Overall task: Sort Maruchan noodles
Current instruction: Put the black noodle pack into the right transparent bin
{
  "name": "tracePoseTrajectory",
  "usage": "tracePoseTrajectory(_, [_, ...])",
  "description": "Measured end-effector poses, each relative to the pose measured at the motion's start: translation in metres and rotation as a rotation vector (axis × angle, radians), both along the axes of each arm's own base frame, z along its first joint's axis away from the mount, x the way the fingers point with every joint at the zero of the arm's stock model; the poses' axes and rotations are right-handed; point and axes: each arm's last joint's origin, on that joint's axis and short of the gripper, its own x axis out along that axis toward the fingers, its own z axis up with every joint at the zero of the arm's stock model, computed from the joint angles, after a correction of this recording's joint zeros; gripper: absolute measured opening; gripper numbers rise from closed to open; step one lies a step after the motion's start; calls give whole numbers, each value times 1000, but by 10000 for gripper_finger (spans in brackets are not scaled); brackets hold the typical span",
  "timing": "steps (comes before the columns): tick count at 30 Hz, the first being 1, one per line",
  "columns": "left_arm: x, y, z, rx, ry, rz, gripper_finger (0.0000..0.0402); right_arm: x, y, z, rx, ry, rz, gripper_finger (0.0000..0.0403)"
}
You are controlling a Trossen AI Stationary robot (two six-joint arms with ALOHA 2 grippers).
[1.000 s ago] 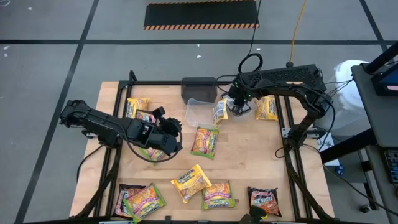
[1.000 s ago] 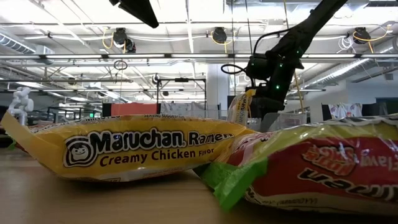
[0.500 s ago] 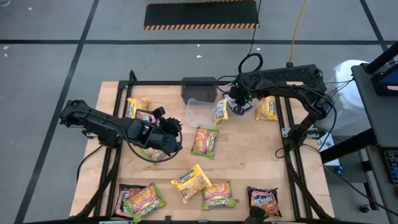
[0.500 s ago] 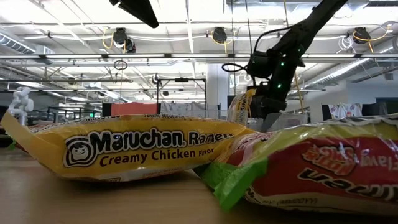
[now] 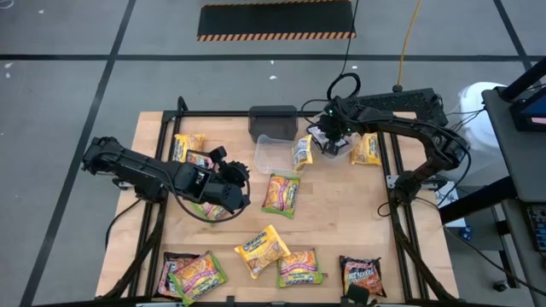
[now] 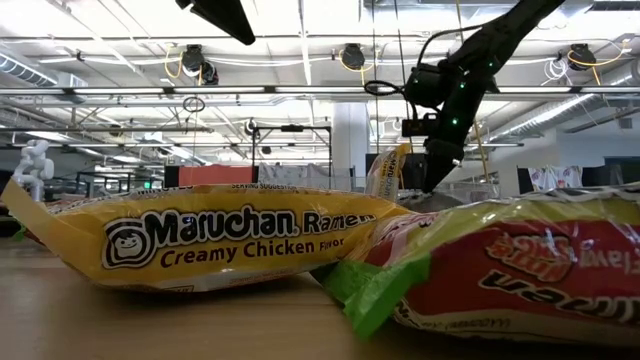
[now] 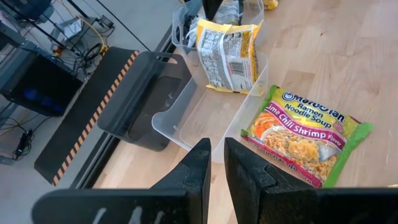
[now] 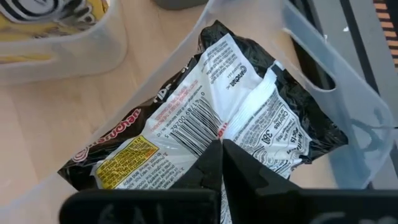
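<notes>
- The right gripper point(image 8: 219, 163) hangs over a clear tub point(image 8: 348, 112) at the far side of the bench point(image 5: 341, 222), its jaws closed on a dark packet point(image 8: 211, 124) that it is lifting from that tub, back side up.
- The left gripper point(image 7: 216, 168) waits near the middle of the bench, jaws a narrow gap apart and gripping nothing.
- Ahead of the left gripper lies a green-edged packet point(image 7: 305, 134) reading "Maruchan Ramen Noodle Soup, Lime Chili Shrimp".
- Beside it, a yellow packet point(image 7: 227, 53) leans on a second clear tub point(image 7: 205, 106), barcode side out.
- The low view shows a yellow packet point(image 6: 200, 240) reading "Maruchan Ramen Creamy Chicken Flavor".
- The dark packet shows a barcode and part of the Maruchan name; its small print is unreadable.
- More packets point(image 5: 273, 251) lie along the bench's near edge, some cut off.
</notes>
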Motion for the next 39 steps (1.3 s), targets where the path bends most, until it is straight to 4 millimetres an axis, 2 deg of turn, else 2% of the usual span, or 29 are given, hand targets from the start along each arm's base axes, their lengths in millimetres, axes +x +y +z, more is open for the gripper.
tracePoseTrajectory(10, [0,0,0,1,2,0,53,-8,7,27,-65,-75,0,0])
tracePoseTrajectory(22, [0,0,0,1,2,0,53,-33,28,71,-155,-180,-1,0])
tracePoseTrajectory(32, [0,0,0,36,34,-37,53,-48,41,89,-189,-221,0,0])
tracePoseTrajectory(39, [0,1,0,82,79,-81,53,-50,43,92,-198,-234,1,0])
